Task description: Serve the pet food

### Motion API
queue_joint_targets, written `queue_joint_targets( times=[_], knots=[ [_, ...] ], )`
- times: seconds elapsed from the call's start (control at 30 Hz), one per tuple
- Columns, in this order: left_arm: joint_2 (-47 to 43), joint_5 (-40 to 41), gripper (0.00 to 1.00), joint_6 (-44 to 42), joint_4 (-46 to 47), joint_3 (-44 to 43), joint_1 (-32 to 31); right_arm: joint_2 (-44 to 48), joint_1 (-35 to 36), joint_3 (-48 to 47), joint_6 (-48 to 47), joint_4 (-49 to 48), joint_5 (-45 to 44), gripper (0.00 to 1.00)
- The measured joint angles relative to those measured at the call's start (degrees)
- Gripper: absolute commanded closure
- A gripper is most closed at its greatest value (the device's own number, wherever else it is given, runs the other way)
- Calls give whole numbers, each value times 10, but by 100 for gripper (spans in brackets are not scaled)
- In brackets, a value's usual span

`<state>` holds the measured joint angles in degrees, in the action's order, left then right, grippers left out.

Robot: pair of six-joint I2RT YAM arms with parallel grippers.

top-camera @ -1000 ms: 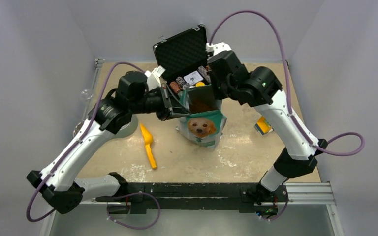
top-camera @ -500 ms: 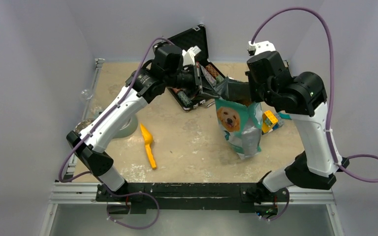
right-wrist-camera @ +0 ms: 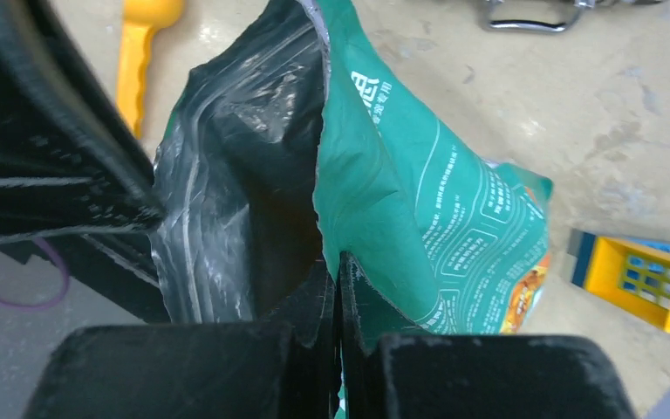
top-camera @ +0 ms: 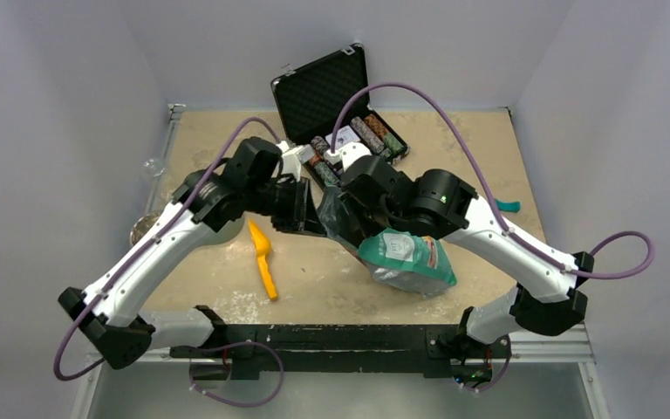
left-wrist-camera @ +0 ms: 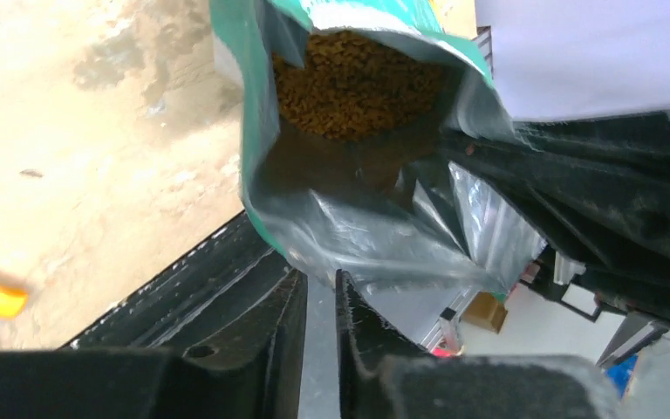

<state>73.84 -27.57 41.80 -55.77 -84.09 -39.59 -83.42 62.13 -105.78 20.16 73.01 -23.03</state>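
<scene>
The teal-green pouch (top-camera: 406, 257) hangs tipped on its side above the middle of the table, back face up. My right gripper (right-wrist-camera: 338, 260) is shut on the teal rim of the pouch (right-wrist-camera: 419, 201). In the left wrist view the pouch's mouth gapes and brown pet food (left-wrist-camera: 353, 83) lies inside. My left gripper (left-wrist-camera: 321, 278) sits right at the silver inner lip of the pouch (left-wrist-camera: 358, 227). Its jaws stand a narrow gap apart, with nothing showing between them. From above, the left gripper (top-camera: 312, 214) meets the pouch's mouth from the left.
A yellow scoop (top-camera: 263, 257) lies on the table left of the pouch. An open black case (top-camera: 331, 92) with rows of poker chips stands at the back. A yellow and blue toy block (right-wrist-camera: 641, 279) lies on the right. A round dish (top-camera: 142, 230) sits at the left edge.
The right arm has swung the hanging pouch from the right side to the middle and tipped it over. The left arm came down from the case to the pouch's mouth, jaws now slightly parted.
</scene>
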Motion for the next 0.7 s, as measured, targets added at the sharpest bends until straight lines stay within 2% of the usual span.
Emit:
queue_joint_targets(
  times=[0.03,0.1,0.17,0.3,0.4,0.47,0.57,0.7],
  knots=[
    [-19,7,58,-10,-11,11,1,-3,5,4,1,-9,9,100],
    [-70,24,49,-25,-23,32,2,-5,10,12,2,-24,22,100],
    [-137,46,46,-27,-27,51,2,-2,8,12,1,-28,30,100],
    [-256,114,53,-13,-24,83,2,30,6,36,-2,-38,48,100],
    [-298,171,56,28,-21,126,5,73,4,72,-4,-57,73,100],
    [-289,178,56,60,-7,167,19,101,2,98,-4,-71,94,100],
    [-228,158,56,107,28,224,40,145,2,145,-3,-103,142,100],
    [-99,81,57,177,135,266,47,185,7,197,-2,-142,179,100]
  ],
)
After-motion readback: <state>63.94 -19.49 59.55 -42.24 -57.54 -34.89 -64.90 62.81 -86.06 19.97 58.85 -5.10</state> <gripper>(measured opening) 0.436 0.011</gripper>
